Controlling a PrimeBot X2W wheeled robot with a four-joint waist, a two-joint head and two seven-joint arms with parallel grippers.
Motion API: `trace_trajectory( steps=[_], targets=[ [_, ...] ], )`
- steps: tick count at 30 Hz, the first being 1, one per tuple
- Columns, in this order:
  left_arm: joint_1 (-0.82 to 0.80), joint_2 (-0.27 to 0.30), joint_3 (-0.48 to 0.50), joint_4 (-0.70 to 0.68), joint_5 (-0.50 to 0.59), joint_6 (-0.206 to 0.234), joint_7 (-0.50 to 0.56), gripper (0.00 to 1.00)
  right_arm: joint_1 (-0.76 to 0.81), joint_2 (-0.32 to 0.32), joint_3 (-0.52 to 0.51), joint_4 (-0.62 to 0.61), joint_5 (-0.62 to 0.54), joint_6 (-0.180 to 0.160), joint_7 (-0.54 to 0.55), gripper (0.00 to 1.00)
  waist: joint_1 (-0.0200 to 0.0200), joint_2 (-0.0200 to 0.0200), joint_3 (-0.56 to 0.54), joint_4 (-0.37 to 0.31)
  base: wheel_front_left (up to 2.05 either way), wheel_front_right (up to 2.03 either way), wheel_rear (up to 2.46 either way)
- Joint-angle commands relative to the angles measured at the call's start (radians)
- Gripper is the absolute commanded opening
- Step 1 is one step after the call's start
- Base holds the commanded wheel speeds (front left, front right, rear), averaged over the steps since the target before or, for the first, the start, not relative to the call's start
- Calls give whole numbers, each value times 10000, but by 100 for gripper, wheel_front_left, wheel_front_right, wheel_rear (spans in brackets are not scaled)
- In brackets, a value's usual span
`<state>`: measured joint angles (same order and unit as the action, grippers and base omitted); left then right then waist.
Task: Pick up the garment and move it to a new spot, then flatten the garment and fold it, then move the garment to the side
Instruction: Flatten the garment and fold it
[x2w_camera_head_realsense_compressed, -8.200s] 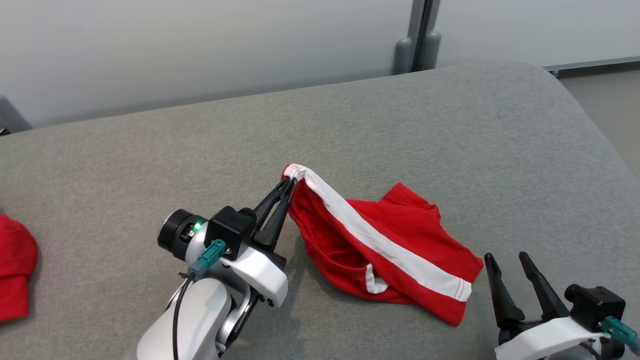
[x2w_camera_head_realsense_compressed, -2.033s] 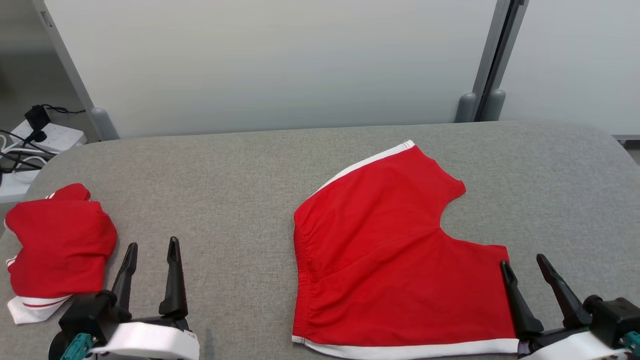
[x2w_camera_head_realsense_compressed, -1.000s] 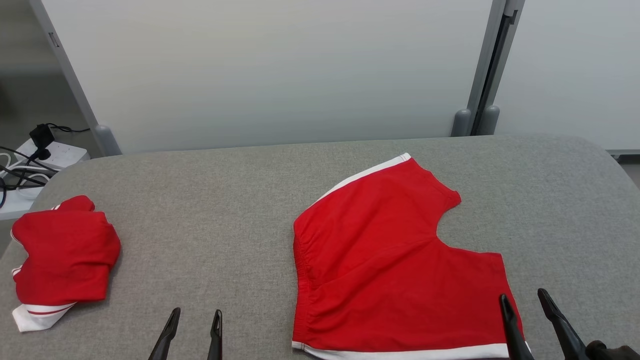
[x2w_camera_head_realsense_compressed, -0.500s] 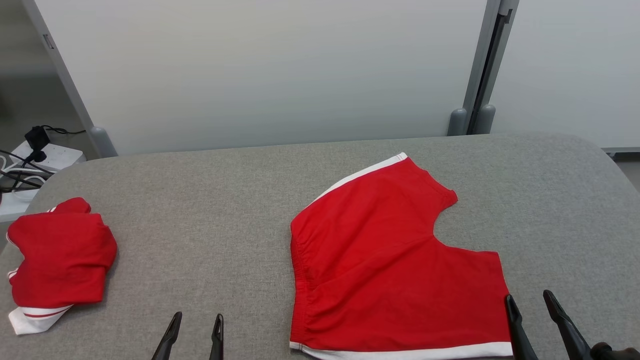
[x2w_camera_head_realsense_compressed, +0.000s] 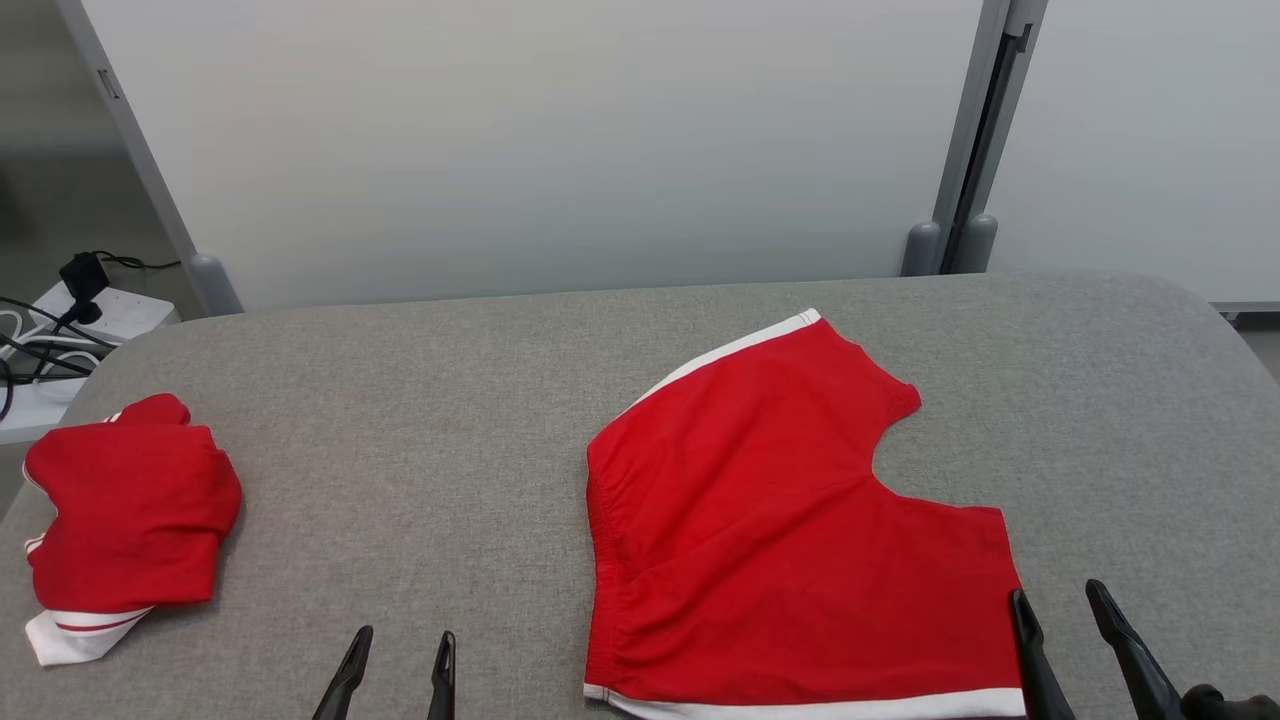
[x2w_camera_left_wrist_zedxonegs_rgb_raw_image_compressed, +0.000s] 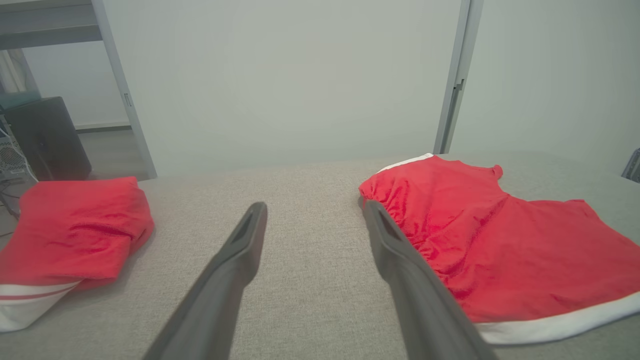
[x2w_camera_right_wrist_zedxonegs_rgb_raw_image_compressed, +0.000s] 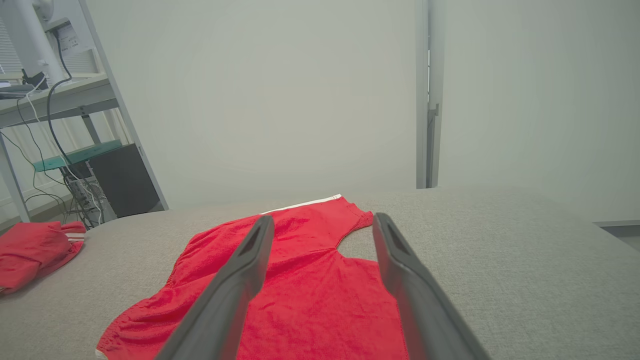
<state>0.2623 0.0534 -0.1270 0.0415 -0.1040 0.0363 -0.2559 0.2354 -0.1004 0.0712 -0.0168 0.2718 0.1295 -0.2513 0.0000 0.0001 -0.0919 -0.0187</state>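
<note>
While the red shorts (x2w_camera_head_realsense_compressed: 780, 520) lie flat on the grey counter (x2w_camera_head_realsense_compressed: 450, 420), the left gripper (x2w_camera_head_realsense_compressed: 405, 635) and the right gripper (x2w_camera_head_realsense_compressed: 1056, 590) flank them, fingers apart and holding nothing.

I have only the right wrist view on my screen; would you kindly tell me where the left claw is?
Observer: The left claw is open, low over the bare grey table, between the other red garment and the red shorts, and touches neither.
Operator: Thank you. Does the near edge of the shorts, which is cut off for me, have any trim?
Observer: Yes, a white band runs along that near edge and ends by the open right claw.
Operator: Is there anything on the floor to the left?
Observer: A white power strip with a black plug lies beyond the table's far left corner.
</note>
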Motion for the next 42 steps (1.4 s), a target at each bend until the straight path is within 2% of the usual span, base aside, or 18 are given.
trace_trajectory(
  steps=[1,13,17,19,24,29,35,42],
  targets=[
    [-411,-31,272,-222,73,81,-59,100,-245,-136,204,-262,30,12,-105,100,0,-1,-12,-9,0,0,0],
    [-444,-31,146,-234,23,88,-59,100,-290,-12,227,-170,161,12,-105,100,0,-1,-41,-93,0,0,0],
    [-590,-31,-3,25,47,-75,-59,100,-307,-40,263,-165,139,12,-105,100,0,-1,63,-87,0,0,0],
    [-692,-31,-165,234,41,-298,-59,100,-311,-66,257,-161,148,12,-105,100,0,-1,120,-97,0,0,0],
    [-1111,-3,-691,1299,190,-1048,-59,100,-385,-173,299,-89,194,12,-105,100,0,-1,330,-172,0,0,0],
    [-1769,188,-1554,2703,700,-1443,-59,100,-492,-256,400,-109,337,12,-105,100,0,-1,507,-263,0,0,0],
    [-2727,296,-2418,4233,841,-1612,-59,100,-617,-382,525,-149,461,12,-105,100,0,-1,679,-384,0,0,0],
    [-3398,331,-2768,5141,559,-1654,-59,100,-722,-498,599,-234,559,12,-105,100,0,-1,855,-505,0,0,0]
  ],
)
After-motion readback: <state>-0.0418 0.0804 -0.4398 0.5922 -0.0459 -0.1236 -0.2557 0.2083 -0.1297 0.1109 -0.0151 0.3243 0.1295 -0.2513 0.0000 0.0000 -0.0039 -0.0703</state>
